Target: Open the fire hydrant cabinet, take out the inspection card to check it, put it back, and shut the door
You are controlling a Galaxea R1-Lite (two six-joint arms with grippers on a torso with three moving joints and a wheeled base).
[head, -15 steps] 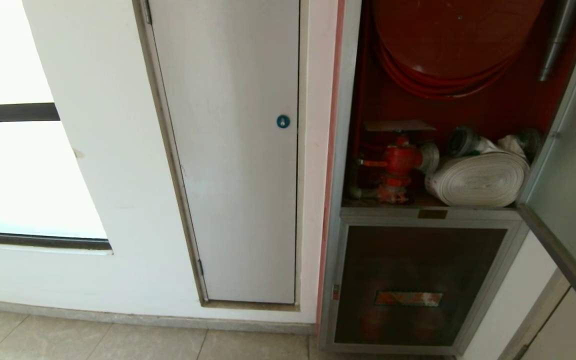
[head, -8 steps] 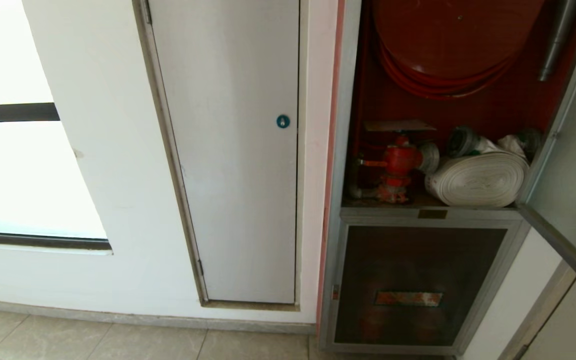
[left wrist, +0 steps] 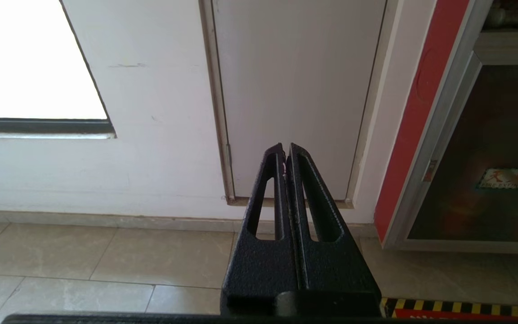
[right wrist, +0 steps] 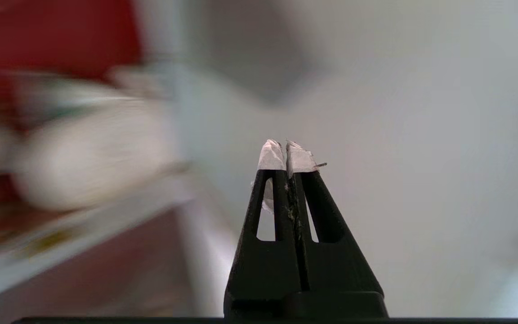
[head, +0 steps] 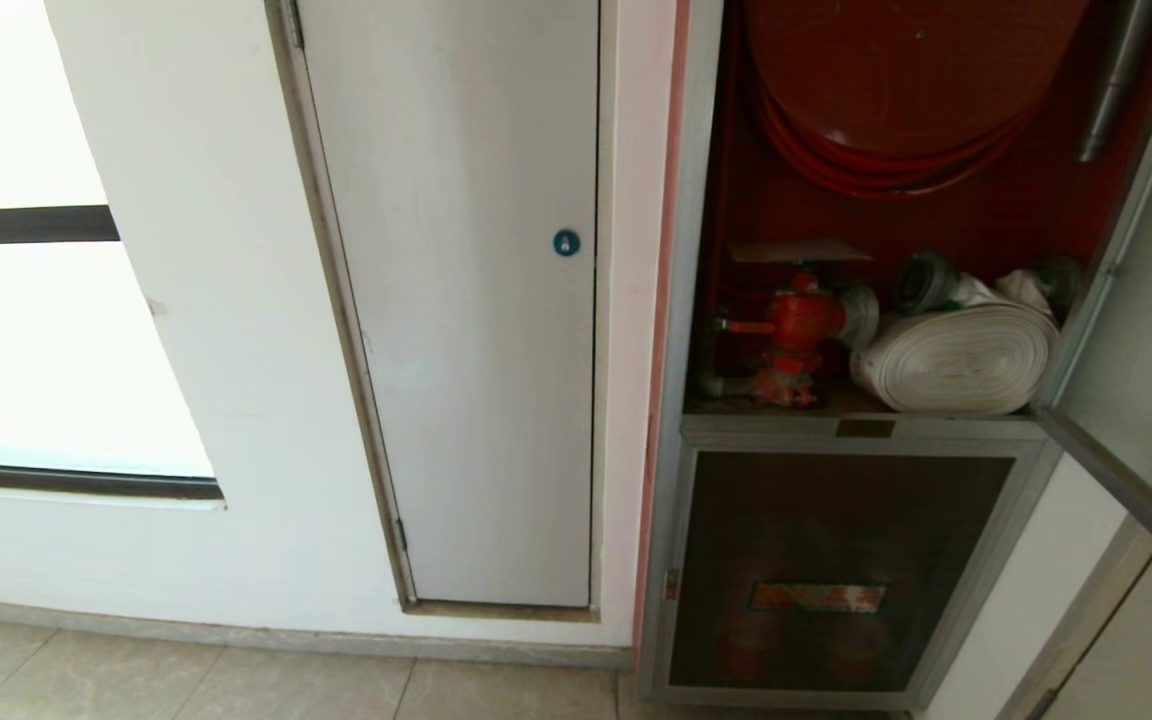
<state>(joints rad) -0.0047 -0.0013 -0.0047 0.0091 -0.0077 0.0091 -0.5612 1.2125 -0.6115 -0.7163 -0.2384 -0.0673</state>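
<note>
Door [head: 1136, 330] on the right has swung a bit wider than a second ago – fire hydrant cabinet [head: 836, 420] now open; right gripper [right wrist: 286, 155] pressed together, empty – inspection card not visible, fetch next

Closed left tool [left wrist: 287, 150] facing white door [left wrist: 295, 90]

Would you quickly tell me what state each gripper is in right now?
Left gripper: shut, holding nothing, parked low.
Right gripper: shut, holding nothing, near the open door.
</note>
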